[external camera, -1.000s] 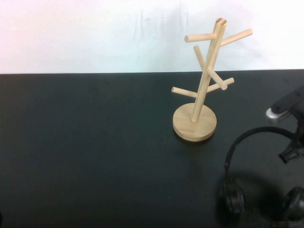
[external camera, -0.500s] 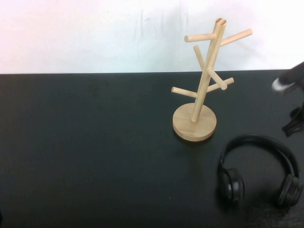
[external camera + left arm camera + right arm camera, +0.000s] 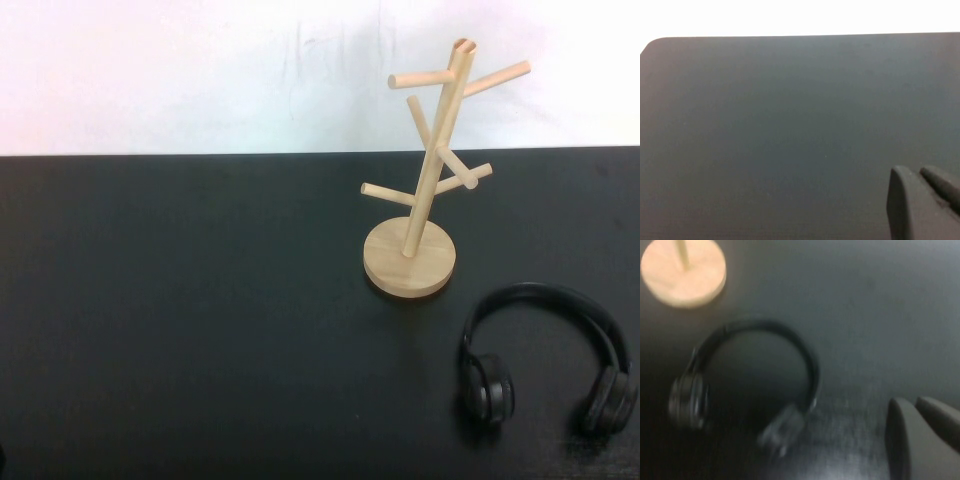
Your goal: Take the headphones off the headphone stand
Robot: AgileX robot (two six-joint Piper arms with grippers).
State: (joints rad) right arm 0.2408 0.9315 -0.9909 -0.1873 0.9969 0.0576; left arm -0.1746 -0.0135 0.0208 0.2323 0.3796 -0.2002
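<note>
**Headphones off the stand, lying flat on the dark counter**

The headphones [image 3: 545, 355] are matte black, with a thin arched headband and two round padded ear cups. They lie flat on the counter [image 3: 200, 320], band curving toward the far side and cups toward the near edge, just beside the headphone stand [image 3: 428, 170] and not touching it. The stand is pale, smooth wood: a slanted central pole, several angled dowel pegs pointing outward and up, and a round disc base resting on the counter. Every peg is bare.

The right pincer [image 3: 922, 440] shows only in its own wrist view as dark, rounded fingertips lying close together; it holds nothing. The headphones [image 3: 747, 382] lie apart from it, with the stand's round base [image 3: 684, 271] farther off beyond them.

The left pincer [image 3: 922, 197] also appears only in its wrist view, its dark fingertips close together and empty above bare counter [image 3: 765, 125], well away from both objects.

The counter is a flat, dark, slightly sheened surface with a rounded corner. Behind it stands a plain white wall [image 3: 200, 70] with faint smudges.
</note>
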